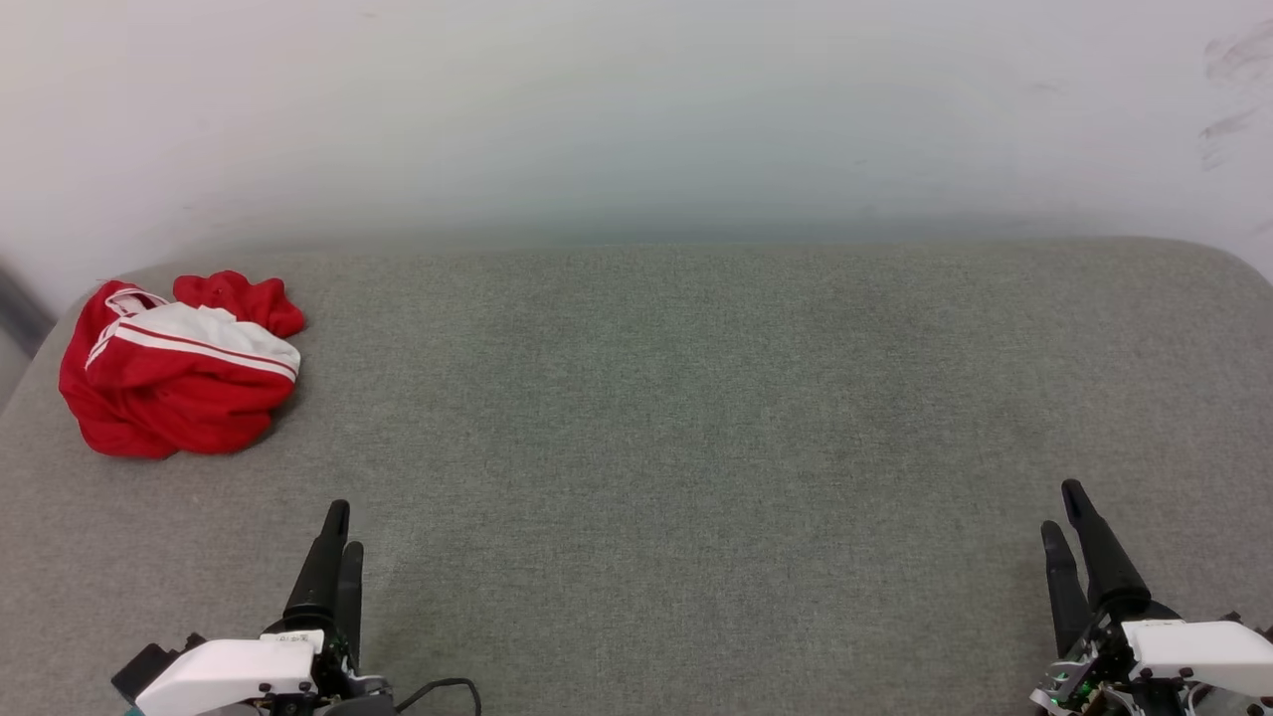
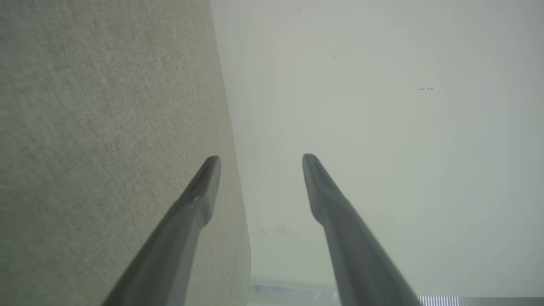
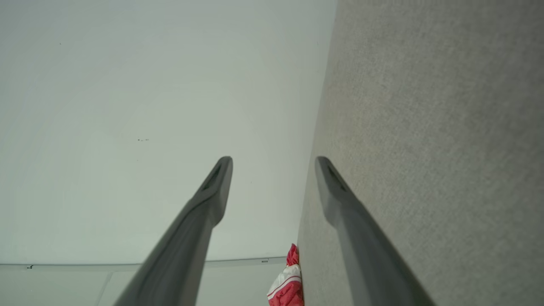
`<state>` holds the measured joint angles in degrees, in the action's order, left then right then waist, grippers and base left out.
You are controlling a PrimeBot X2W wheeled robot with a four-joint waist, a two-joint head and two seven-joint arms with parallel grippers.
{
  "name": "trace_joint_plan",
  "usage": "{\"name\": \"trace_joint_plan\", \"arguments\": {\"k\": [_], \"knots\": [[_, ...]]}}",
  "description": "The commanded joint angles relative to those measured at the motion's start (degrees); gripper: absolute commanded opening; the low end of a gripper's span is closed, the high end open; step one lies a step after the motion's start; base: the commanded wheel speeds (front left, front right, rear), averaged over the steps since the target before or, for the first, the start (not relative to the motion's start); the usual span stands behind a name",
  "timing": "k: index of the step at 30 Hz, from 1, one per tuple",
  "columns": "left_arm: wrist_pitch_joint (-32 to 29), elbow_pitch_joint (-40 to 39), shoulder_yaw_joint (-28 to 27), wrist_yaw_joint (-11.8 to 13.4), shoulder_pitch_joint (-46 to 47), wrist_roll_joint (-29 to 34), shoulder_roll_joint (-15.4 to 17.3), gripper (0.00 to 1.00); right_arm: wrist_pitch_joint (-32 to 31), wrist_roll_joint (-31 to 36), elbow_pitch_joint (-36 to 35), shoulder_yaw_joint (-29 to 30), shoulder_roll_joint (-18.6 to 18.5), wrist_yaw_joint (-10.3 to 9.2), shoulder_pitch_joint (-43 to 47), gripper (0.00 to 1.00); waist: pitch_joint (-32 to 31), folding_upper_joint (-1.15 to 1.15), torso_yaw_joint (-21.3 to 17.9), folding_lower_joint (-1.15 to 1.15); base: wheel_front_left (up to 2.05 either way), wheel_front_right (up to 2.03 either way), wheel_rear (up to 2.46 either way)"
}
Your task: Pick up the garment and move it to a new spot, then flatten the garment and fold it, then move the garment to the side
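Observation:
The garment (image 1: 179, 363) lies crumpled in a heap at the far left of the grey padded surface (image 1: 676, 418), red with a white striped sleeve on top. A small part of the garment (image 3: 289, 282) also shows low in the right wrist view. My left gripper (image 1: 343, 527) hovers at the lower left, well in front of the heap and apart from it. In the left wrist view my left gripper (image 2: 261, 159) stands open with nothing between its fingers. My right gripper (image 1: 1064, 507) is at the lower right, far from the garment. Its jaws (image 3: 274, 160) are open and hold nothing.
A pale wall (image 1: 636, 109) rises straight behind the grey surface. The surface's rounded corners show at the far left and far right. A dark strip (image 1: 20, 308) sits beside the left edge.

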<state>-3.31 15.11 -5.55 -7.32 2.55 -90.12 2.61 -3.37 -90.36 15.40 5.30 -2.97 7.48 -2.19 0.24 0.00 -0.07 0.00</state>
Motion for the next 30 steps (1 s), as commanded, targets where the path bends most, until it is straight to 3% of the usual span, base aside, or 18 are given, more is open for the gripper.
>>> {"name": "trace_joint_plan", "arguments": {"k": [1, 14, 22, 30], "knots": [[0.8, -1.2, -0.4, 0.0, 0.2, 1.6, 0.2, 1.0, 0.8, 0.8, -1.2, 0.0, 0.0, 0.01, -0.5, 1.0, 0.0, 0.0, 0.0, 0.0, 0.0, 0.0, 0.0], [3.7, -2.2, -4.2, -0.1, -0.5, 9.1, 0.2, 1.0, 3.8, 14.3, -1.9, 0.5, 0.0, 0.01, -0.1, 1.0, -0.1, 0.0, 0.0, 0.0, 0.0, 0.0, 0.0], [5.5, -5.4, -7.4, 0.1, -0.3, 18.6, 0.2, 1.0, 5.6, 28.5, -7.3, 1.5, 0.0, 0.01, 0.2, 1.0, 0.0, 0.0, 0.0, 0.0, 0.0, 0.0, 0.0], [7.1, -13.2, -5.8, 2.6, -1.1, 30.7, 0.2, 1.0, 7.2, 43.4, -12.9, -0.2, 0.0, 0.01, 0.4, 1.0, 0.2, 0.0, 0.1, 0.0, 0.0, 0.0, 0.0]]}}
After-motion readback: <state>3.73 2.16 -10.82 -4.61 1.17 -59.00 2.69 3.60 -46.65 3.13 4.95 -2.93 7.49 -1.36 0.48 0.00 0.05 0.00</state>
